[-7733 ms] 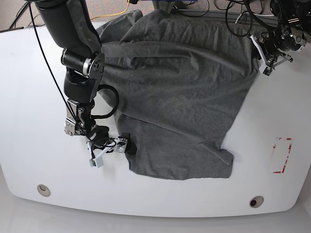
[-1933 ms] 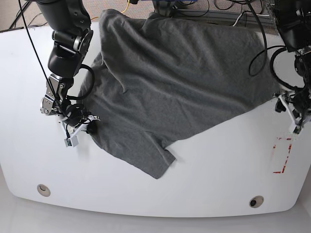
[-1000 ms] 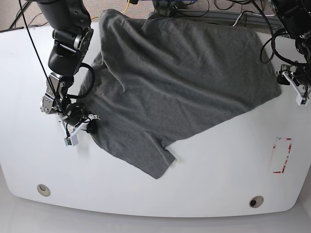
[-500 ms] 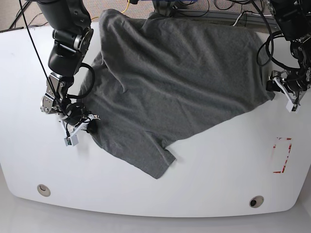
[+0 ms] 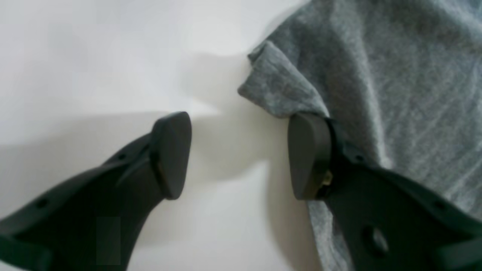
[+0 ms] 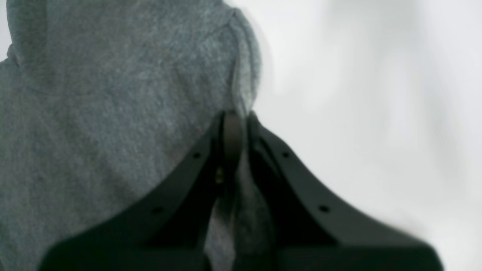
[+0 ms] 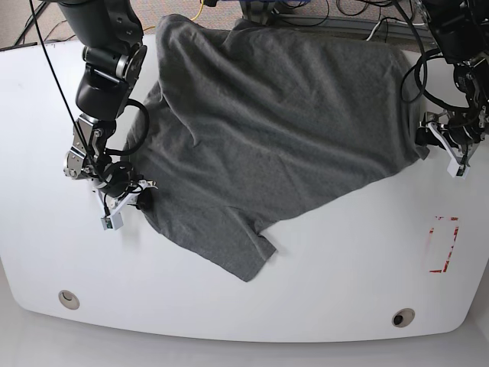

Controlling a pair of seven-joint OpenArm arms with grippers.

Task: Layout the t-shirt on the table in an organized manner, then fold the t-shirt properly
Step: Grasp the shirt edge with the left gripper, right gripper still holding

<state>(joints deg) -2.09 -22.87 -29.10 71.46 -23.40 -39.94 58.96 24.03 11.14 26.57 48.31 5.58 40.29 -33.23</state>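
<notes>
The grey t-shirt (image 7: pixel 283 122) lies spread and wrinkled over the far half of the white table (image 7: pixel 344 267), with one flap reaching toward the front middle. On the base view's left, my right gripper (image 7: pixel 126 202) is shut on the shirt's left edge. The right wrist view shows its jaws (image 6: pixel 235 128) pinching a fold of t-shirt (image 6: pixel 113 94). My left gripper (image 7: pixel 447 145) is open at the shirt's right corner. In the left wrist view one finger is over bare table, and the other finger touches the edge of the t-shirt (image 5: pixel 376 56) just below the folded corner.
A red tape rectangle (image 7: pixel 443 245) marks the table at the right. Two round grommet holes (image 7: pixel 69 298) (image 7: pixel 403 317) sit near the front edge. Cables (image 7: pixel 321 11) run along the far edge behind the shirt.
My left gripper has moved rightward and toward the front in the base view, up to the shirt's right corner, and has opened. The right arm and the shirt have moved.
</notes>
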